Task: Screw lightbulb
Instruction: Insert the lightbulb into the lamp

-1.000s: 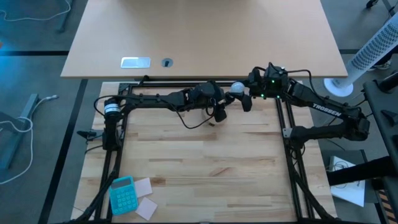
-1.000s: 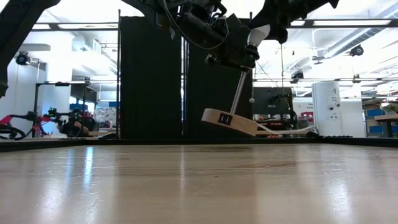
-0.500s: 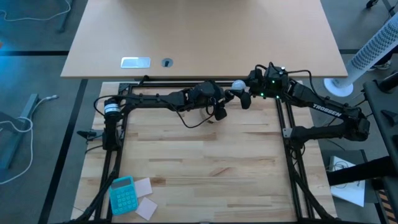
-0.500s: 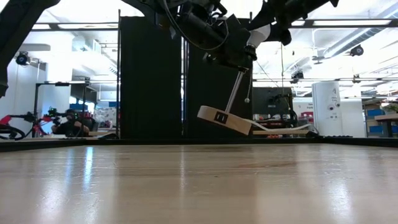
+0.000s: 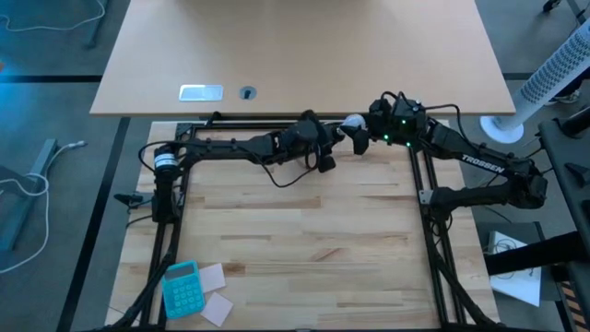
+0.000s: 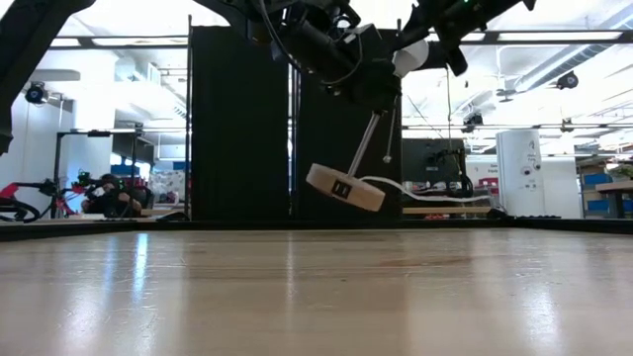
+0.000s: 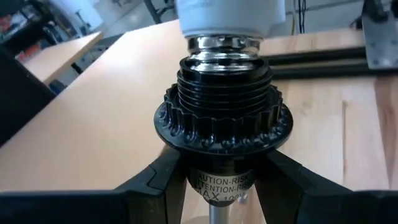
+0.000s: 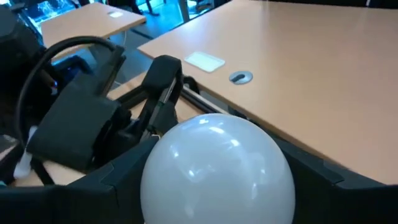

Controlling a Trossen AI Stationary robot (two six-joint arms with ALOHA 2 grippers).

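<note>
The glossy white lightbulb (image 8: pixel 217 168) is in my right gripper (image 5: pixel 361 136), which is shut on it above the table's far middle. The bulb's metal thread (image 7: pixel 224 45) sits at the mouth of the black socket (image 7: pixel 224 118). My left gripper (image 7: pixel 224 186) is shut on that socket. The lamp stand hangs tilted in the air. Its thin post (image 6: pixel 364 143) slants down to the round wooden disc (image 6: pixel 344 187). A white cord (image 6: pixel 435 195) trails from the disc. My left gripper pinches the socket's lower barrel (image 7: pixel 214 183), under its ribbed collar, between its two fingers (image 7: pixel 158 180). The stand is lifted clear of the table and tilted, its post and disc hanging below the hold. My right gripper pinches the bulb's globe (image 8: pixel 186 186) between its two fingers (image 8: pixel 323 180), one on each side. The bulb is held clear of the table, its neck toward the socket.
A teal calculator (image 5: pixel 182 286) and paper notes (image 5: pixel 215 300) lie at the table's near left corner. Black frame rails (image 5: pixel 424 184) run along the table's edges. A light wooden desk (image 5: pixel 304 55) stands beyond the far edge.
Both grippers have gone a little toward the table's far edge with bulb and socket together. The stand has tipped further: its wooden disc has swung toward the table's left and risen slightly, while the socket end has stayed in the hold.
</note>
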